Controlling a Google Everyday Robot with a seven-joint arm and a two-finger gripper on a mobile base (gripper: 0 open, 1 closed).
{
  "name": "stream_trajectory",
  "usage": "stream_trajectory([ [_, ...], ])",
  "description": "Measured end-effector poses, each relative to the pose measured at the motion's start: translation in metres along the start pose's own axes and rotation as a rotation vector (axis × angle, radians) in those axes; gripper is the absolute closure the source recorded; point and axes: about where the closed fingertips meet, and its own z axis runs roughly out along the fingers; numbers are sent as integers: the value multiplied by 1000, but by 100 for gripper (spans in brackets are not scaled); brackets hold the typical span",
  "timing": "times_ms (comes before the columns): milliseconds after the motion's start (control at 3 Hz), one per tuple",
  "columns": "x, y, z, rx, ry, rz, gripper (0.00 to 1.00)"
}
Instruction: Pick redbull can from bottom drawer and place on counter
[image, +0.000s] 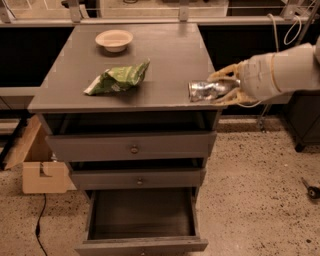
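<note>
Counted were: drawers 3 | redbull can 1 | green bag 1 | bowl 1 | box 1 | hand 1, at bench's right edge.

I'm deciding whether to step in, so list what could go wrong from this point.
1. The hand holds the redbull can on its side at the front right corner of the counter. Released there, the can could roll off the edge.
2. The bottom drawer stands open below that corner, so a slipped can might drop back into it or strike its front.
</note>
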Motion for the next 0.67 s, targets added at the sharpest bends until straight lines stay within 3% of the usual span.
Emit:
stream_trajectory([
  [333, 24, -39, 20, -57, 19, 89, 100],
  [667, 28, -74, 60, -115, -14, 142, 100],
])
